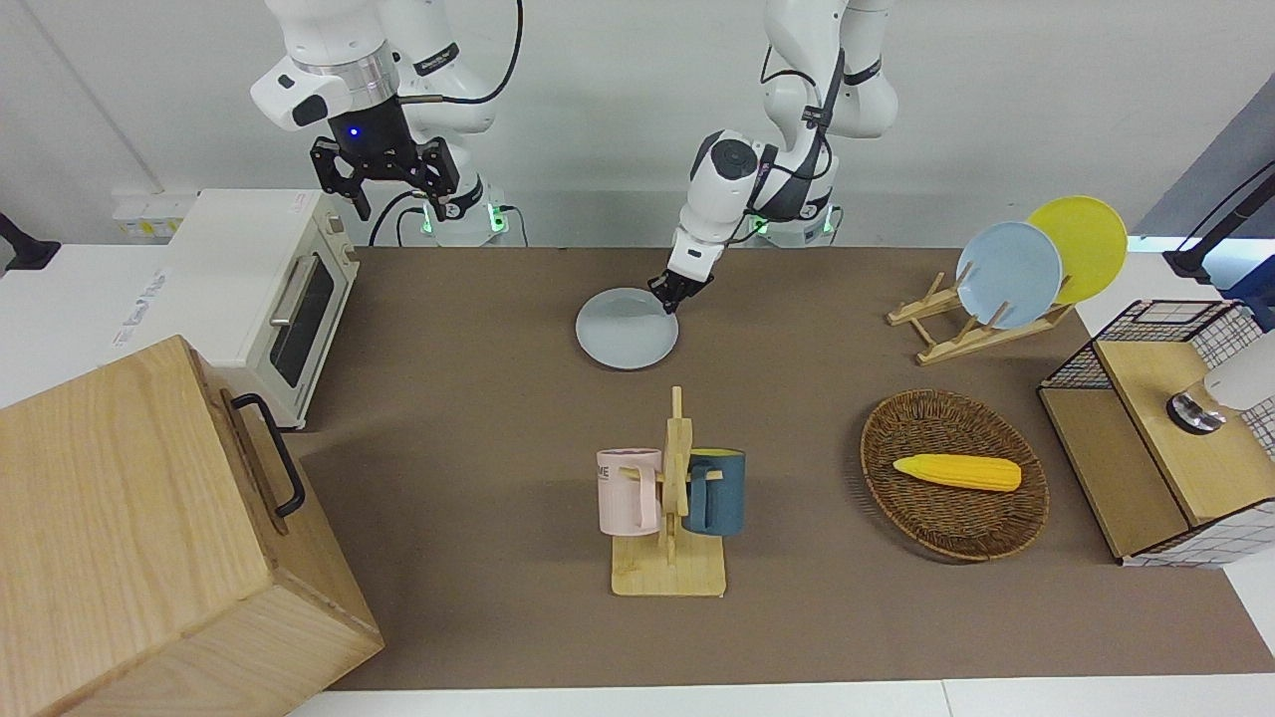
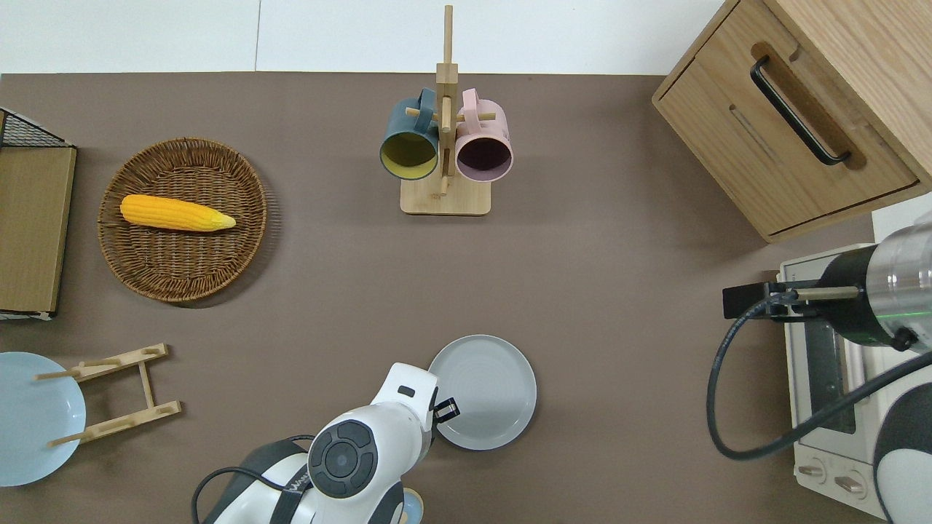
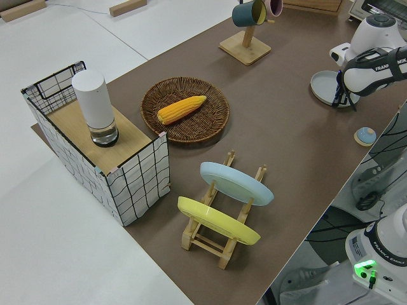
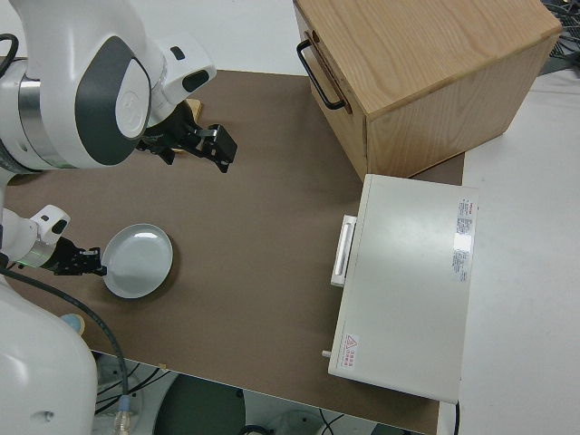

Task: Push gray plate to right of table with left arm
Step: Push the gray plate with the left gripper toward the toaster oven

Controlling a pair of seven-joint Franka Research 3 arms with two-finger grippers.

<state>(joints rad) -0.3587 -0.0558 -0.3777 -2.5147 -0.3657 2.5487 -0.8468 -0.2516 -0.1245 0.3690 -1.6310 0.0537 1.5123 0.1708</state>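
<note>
The gray plate lies flat on the brown table, nearer to the robots than the mug rack. My left gripper is low at the plate's rim, on the edge toward the left arm's end of the table and touching it. The plate also shows in the left side view and the right side view. My right gripper is parked, its fingers spread and empty.
A toaster oven and a wooden cabinet stand at the right arm's end. A wicker basket with corn, a plate rack with sky-blue and yellow plates, and a wire crate stand at the left arm's end. A small round knob lies by the left arm's base.
</note>
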